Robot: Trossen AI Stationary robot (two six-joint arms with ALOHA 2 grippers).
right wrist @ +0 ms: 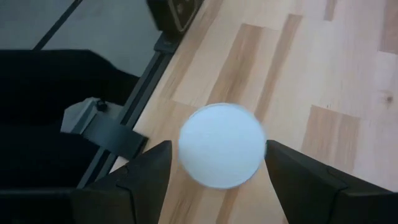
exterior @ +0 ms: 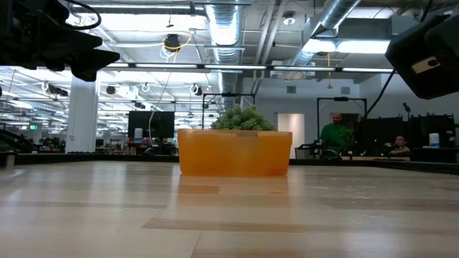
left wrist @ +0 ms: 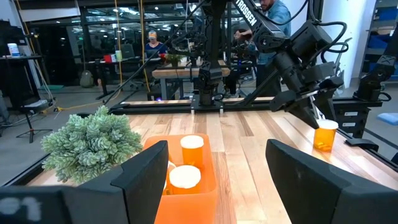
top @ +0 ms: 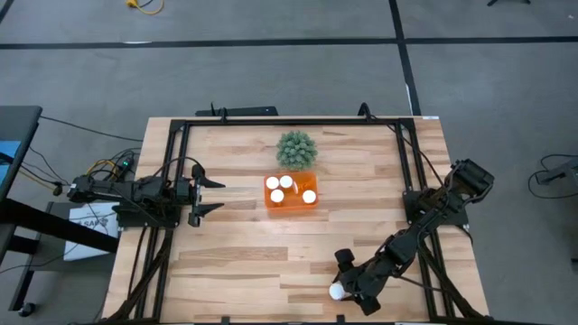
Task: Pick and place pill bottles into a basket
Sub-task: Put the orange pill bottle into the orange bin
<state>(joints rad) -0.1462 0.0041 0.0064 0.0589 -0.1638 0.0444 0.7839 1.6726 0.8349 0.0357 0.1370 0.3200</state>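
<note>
Reaching down at the bottom edge of the high view, right of centre, the right gripper is hanging over a lone pill bottle that is standing close to the table's near edge; in the right wrist view its two fingers are standing wide apart on either side of the white cap, and whether they are touching it I cannot tell; the black frame rail is running just beside the bottle there, so little room is lying on that side.

Spreading upward from it in the high view, a broad stretch of bare wood is lying between this bottle and the basket, which is sitting at mid-frame, well apart from every edge of the table; four white-capped bottles are standing inside it, three clustered at the left and the fourth apart at the right; in the low view the basket's orange wall is filling the middle of the frame with open board in front of it.

Waiting at the left of the high view, the left gripper is hovering over the table's left side, fingers spread and empty, pointing toward the basket with clear wood between them.

Sitting just beyond the basket, toward the top of the high view, the green plant is nearly touching the basket's far rim; past it a strip of bare board is running to the table's far rail.
</note>
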